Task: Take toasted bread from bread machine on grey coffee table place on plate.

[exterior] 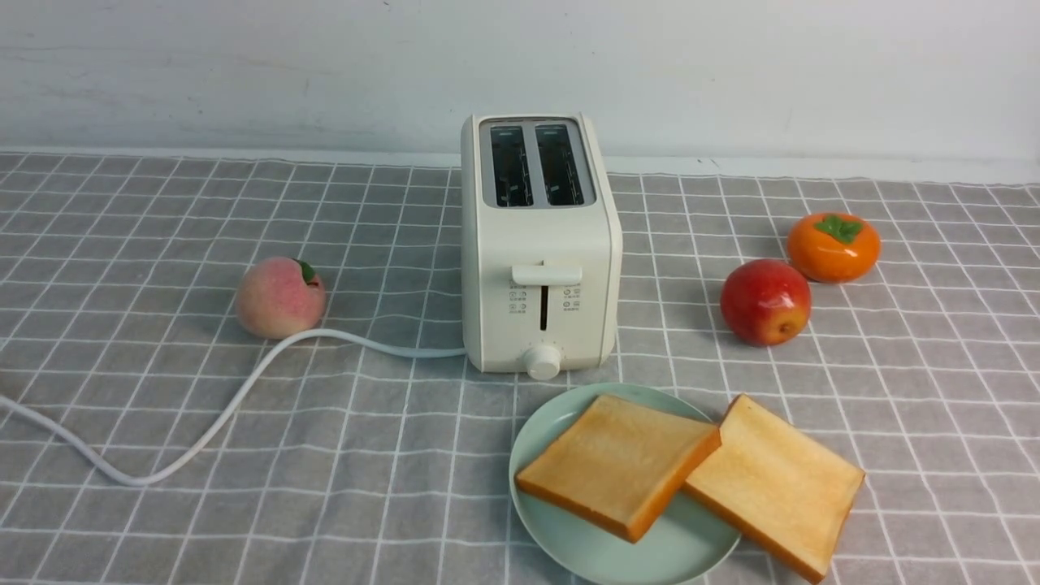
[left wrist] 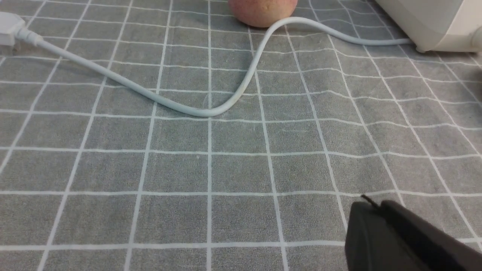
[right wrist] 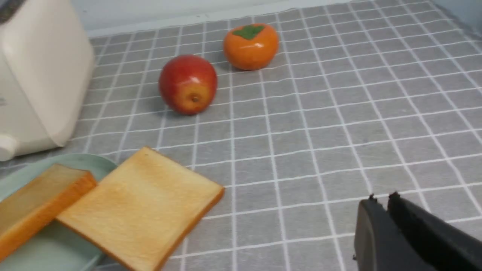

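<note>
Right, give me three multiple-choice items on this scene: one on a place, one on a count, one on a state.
1. Where does the peach sit?
A. on the plate
B. left of the toaster, by its cord
C. beside the apple

2. How many toast slices show?
A. one
B. two
C. three

3. The toaster slots are:
A. empty
B. holding toast
C. covered

Answers: 1 B, it lies left of the toaster; 2 B, one slice rests on the mint-green plate, another leans over its rim; 3 A, both slots are bare.
</note>
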Robot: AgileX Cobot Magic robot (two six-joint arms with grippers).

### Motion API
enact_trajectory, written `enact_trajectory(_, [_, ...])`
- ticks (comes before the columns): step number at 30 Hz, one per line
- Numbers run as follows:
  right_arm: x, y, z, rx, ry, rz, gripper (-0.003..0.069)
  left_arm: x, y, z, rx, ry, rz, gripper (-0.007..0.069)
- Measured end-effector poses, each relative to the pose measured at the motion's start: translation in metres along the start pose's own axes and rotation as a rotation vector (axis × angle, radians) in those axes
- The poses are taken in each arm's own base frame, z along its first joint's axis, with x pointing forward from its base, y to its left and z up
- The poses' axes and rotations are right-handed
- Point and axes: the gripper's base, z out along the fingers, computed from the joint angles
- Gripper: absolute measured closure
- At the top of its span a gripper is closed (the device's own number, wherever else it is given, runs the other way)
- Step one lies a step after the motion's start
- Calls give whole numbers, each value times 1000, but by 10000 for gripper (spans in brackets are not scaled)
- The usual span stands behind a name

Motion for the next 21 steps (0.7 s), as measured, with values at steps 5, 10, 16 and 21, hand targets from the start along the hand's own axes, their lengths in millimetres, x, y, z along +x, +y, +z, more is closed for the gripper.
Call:
enact_trajectory(5, [32,-5,5,38,2,-13,605,0,0,0,0,0,0,603])
enact_trajectory(10, [51,-5,18,21,-71,-28,592,0,0,0,1,-3,-3,594])
enact_trajectory(16, [71,-7,28,25,-28,-41,580,0,0,0,1,-3,-3,589])
enact_trajectory(21, [71,-8,28,37,-19,-68,573,0,0,0,1,-2,-3,589])
